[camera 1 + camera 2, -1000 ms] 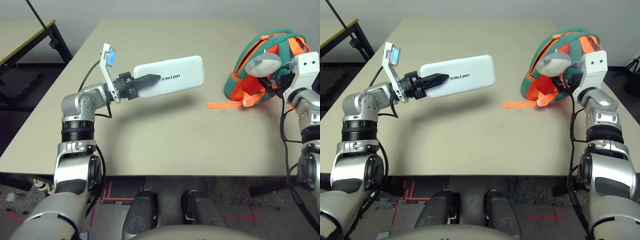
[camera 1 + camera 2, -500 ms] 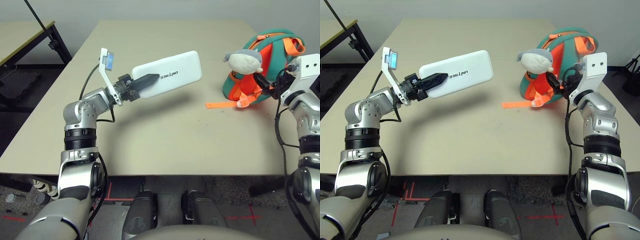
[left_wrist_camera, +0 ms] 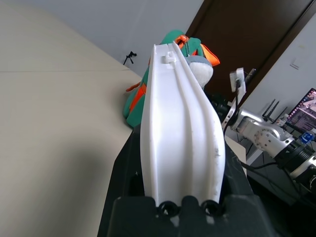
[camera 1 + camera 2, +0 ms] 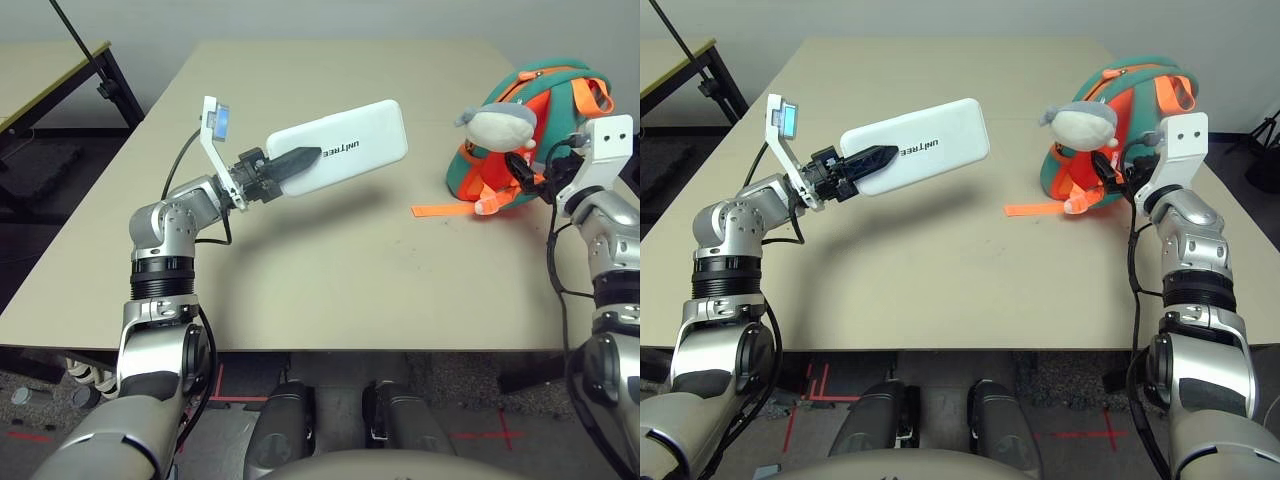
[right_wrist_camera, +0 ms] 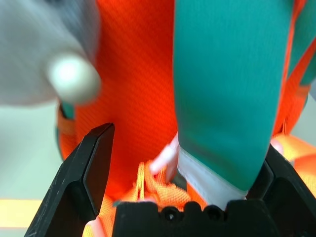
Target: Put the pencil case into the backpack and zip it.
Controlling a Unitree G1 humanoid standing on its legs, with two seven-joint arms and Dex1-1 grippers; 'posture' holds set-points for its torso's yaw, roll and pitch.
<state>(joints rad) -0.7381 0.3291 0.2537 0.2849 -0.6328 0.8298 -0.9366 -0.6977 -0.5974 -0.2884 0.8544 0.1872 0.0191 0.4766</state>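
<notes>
My left gripper [image 4: 300, 157] is shut on one end of the white pencil case [image 4: 345, 150], holding it in the air above the table's left-middle, lettering up. The left wrist view shows the pencil case [image 3: 180, 128] edge-on between the fingers, its far end toward the backpack. The teal and orange backpack [image 4: 545, 105] stands at the table's right side, with its grey plush toy [image 4: 497, 123] on the side facing the case. My right gripper [image 4: 525, 170] is against the backpack's front. In the right wrist view its fingers [image 5: 94, 163] stand apart, with a teal strap [image 5: 222, 98] and orange fabric between them.
An orange strap [image 4: 445, 210] trails from the backpack onto the tabletop [image 4: 330, 260]. A second table [image 4: 50, 80] with black legs stands off to the far left. A monitor [image 3: 306, 106] shows beyond the table in the left wrist view.
The backpack has stayed upright, and the plush toy swung left. The right arm stayed nearly in place. The held pencil case barely moved.
</notes>
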